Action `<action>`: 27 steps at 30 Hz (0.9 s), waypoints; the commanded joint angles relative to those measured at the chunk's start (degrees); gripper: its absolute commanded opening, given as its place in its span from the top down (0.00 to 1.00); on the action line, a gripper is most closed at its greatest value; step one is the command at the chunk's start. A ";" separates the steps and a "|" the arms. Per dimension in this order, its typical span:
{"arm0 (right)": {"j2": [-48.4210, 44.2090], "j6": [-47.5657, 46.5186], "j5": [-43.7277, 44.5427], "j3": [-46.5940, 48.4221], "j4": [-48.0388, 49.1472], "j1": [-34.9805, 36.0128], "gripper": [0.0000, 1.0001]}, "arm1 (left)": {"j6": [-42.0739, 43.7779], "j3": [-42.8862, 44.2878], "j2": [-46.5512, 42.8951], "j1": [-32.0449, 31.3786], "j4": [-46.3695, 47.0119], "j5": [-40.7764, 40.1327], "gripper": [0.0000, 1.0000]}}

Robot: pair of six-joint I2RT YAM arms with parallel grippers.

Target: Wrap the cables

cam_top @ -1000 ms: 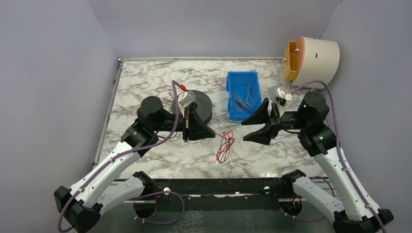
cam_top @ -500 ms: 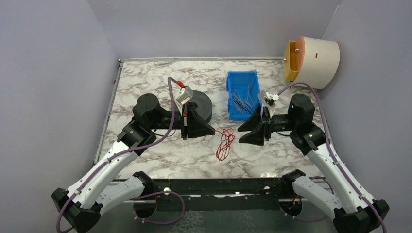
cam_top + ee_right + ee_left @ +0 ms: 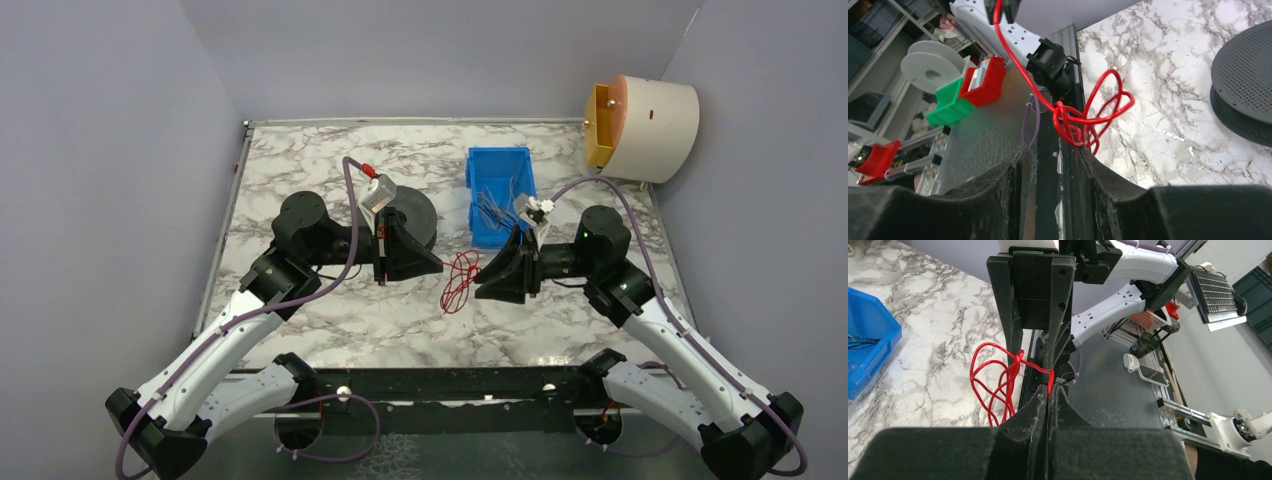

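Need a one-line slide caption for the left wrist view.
Left gripper pinches a red cable strand; the open right gripper faces it over the tangled loops.

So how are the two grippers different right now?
The left gripper is shut; the right gripper is open. The left one pinches the red cable; the right one holds nothing, with the cable's tangle just ahead of it. The left one is beside the black spool; the right is beside the blue bin. Both are black and face the tangle.
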 commanded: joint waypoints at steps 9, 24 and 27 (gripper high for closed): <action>0.39 5.11 9.25 -2.02 8.82 1.75 0.64 | 0.87 0.58 -1.42 -0.19 -0.41 -0.31 1.00; -1.41 4.90 29.89 2.75 -6.20 2.03 0.99 | 4.64 3.09 -3.54 -0.22 -8.55 7.45 1.00; 1.84 4.74 35.29 6.31 -12.34 2.03 0.99 | 8.75 4.73 -4.92 -0.17 -16.02 8.13 1.00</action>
